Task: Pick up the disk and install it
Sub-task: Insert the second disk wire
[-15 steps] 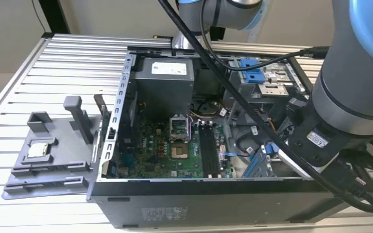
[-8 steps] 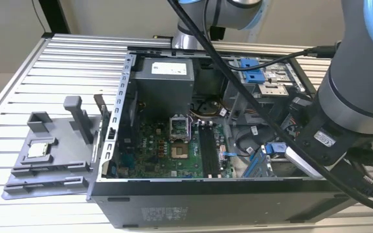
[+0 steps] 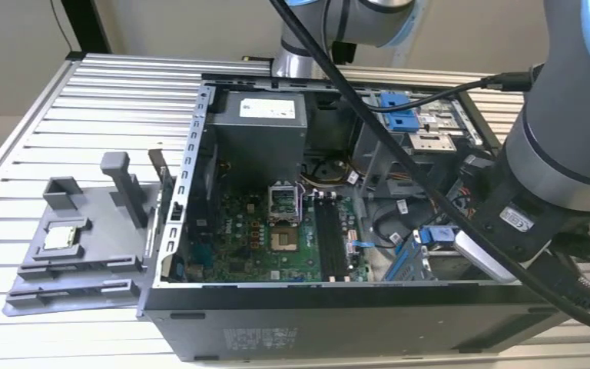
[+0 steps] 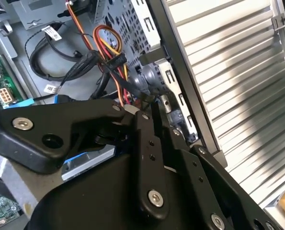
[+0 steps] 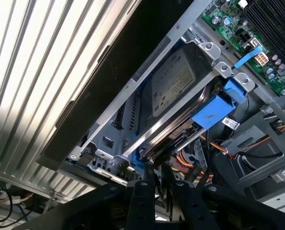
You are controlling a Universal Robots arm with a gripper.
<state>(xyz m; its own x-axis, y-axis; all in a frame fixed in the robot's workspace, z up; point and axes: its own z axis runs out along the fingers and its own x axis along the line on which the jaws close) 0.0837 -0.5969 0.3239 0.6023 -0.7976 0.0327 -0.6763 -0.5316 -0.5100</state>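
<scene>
The disk (image 5: 173, 86), silver with a white label, lies partly inside a metal drive cage (image 5: 132, 100) at the case's front corner, with a blue latch (image 5: 214, 112) at its side. My gripper (image 5: 155, 175) is shut on the disk's near end, fingers pinching its thin edge. In the second wrist view the gripper (image 4: 149, 108) sits over the disk's silver and blue edge (image 4: 87, 162). In the exterior view the disk (image 3: 479, 257) is mostly hidden in the cage, low at the exterior view's right of the open computer case (image 3: 274, 307).
Orange and yellow cables (image 4: 108, 43) hang close beside the cage. The motherboard (image 3: 264, 231) and a grey power supply (image 3: 264, 115) fill the case. A grey fixture holding a small square chip (image 3: 64, 237) lies on the slatted table (image 3: 111, 100) at the exterior view's left.
</scene>
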